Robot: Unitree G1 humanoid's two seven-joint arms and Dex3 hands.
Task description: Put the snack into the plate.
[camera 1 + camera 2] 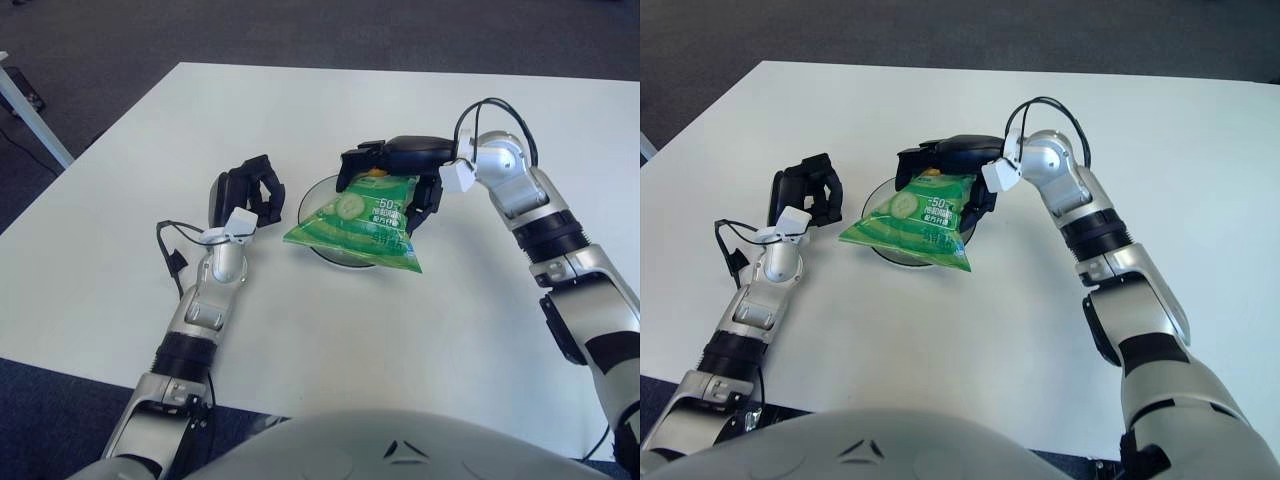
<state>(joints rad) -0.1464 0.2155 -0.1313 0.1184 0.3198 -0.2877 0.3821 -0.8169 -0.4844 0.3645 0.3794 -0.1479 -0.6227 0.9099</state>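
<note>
The snack is a green bag (365, 222) with cucumber slices printed on it. It lies tilted over a clear round plate with a dark rim on the white table; most of the plate is hidden under the bag. My right hand (392, 168) reaches in from the right and its dark fingers are opening around the bag's top edge. The bag's lower corner hangs past the plate's near rim. My left hand (248, 192) shows to the left of the plate, fingers curled, holding nothing.
The white table (330, 320) spreads wide on all sides of the plate. A black cable (172, 250) loops by my left wrist. Dark carpet lies beyond the far edge, and a white table leg (30, 110) stands at the far left.
</note>
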